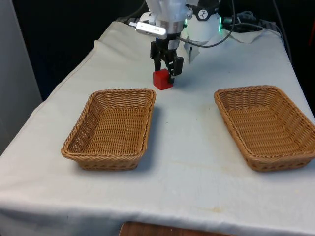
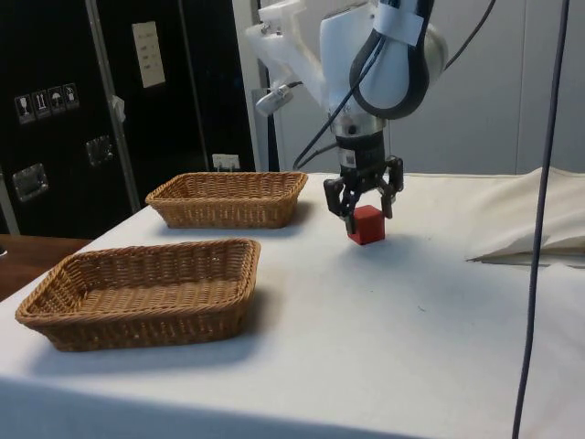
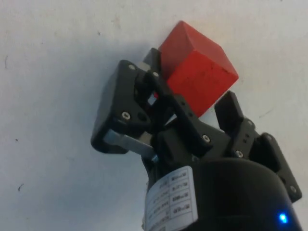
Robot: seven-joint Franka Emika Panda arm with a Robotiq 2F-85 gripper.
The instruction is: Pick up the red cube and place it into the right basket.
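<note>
There is one gripper (image 1: 166, 70), one red cube (image 1: 162, 79) and two wicker baskets, all over one white cloth (image 1: 187, 147). The gripper hangs low, fingers pointing down, with the cube directly beneath and between its fingertips. In the wrist view one finger (image 3: 144, 91) lies against one side of the cube (image 3: 197, 74) and the other finger (image 3: 232, 111) stands at the opposite side, so the fingers straddle the cube; whether they are pressing it firmly or just about to close cannot be told for certain, but they look spread to roughly the cube's width rather than clenched. In the side view the cube (image 2: 366, 224) sits on the cloth, or just at it, with its shadow right under it, the gripper (image 2: 364, 203) reaching down around its upper part. The cube looks turned at an angle to the fingers, one corner showing past them. Both baskets are on the camera side of the gripper in the front view: one basket (image 1: 112, 128) lies near, off toward the front view's left, its far rim close to the cube; the second basket (image 1: 266, 125) lies well apart toward the front view's right. Neither basket holds anything. In the side view the two baskets (image 2: 142, 288) (image 2: 228, 198) lie off to one side of the gripper.
</note>
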